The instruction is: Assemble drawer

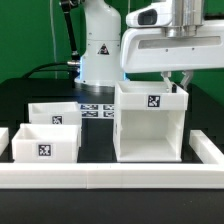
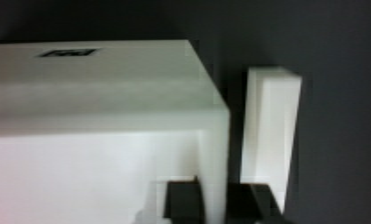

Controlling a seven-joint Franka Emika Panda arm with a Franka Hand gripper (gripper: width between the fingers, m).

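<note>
The shell (image 1: 150, 130) stands on the black surface (image 1: 205, 115) at the exterior view's right, its tag toward the camera. The tool (image 1: 181, 80) hangs at the shell's rear right top edge. In the wrist view its dark fingers (image 2: 182, 203) are blurred against white walls, but they are clamped. The front tray (image 1: 45, 145) and rear tray (image 1: 55, 113) sit left of the shell, close together.

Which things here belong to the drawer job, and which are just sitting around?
Job:
- shell
- far tray
- near tray
- hand, by the shell's top edge

Just there:
- marker board
- border wall
- table
</note>
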